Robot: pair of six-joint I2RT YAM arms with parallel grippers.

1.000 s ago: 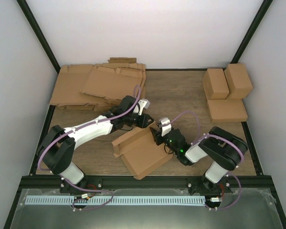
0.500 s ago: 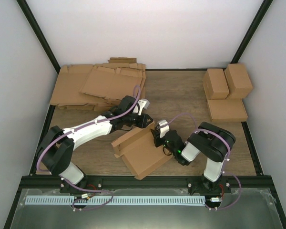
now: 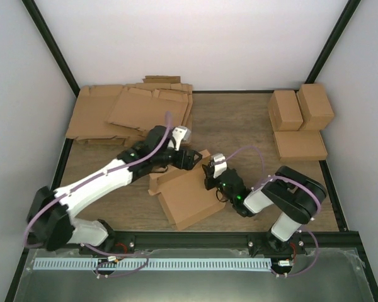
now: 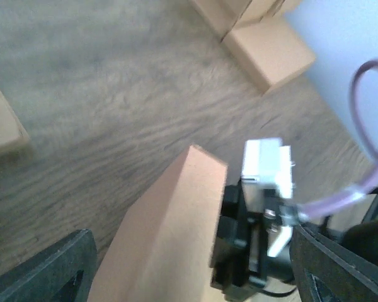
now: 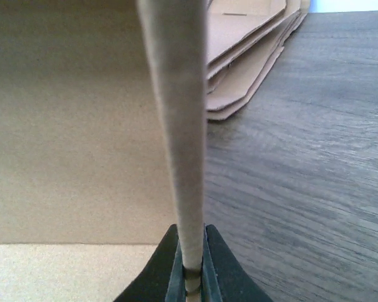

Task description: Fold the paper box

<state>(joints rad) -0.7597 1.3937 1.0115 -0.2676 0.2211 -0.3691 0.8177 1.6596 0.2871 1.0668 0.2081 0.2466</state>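
Brown paper box (image 3: 188, 196) is lying just nearside of your released left claw (image 3: 191, 158); your right claw (image 5: 190, 251) is clenching its raised wall.

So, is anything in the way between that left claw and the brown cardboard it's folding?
Nothing visible. The left gripper hangs open right at the far raised edge of the paper box, with no object between them. The right gripper is clamped on an upright flap of it.

The left arm (image 3: 94, 182) and right arm (image 3: 268, 196) are showing white shells, black joints and looping purple cables (image 3: 249, 150)
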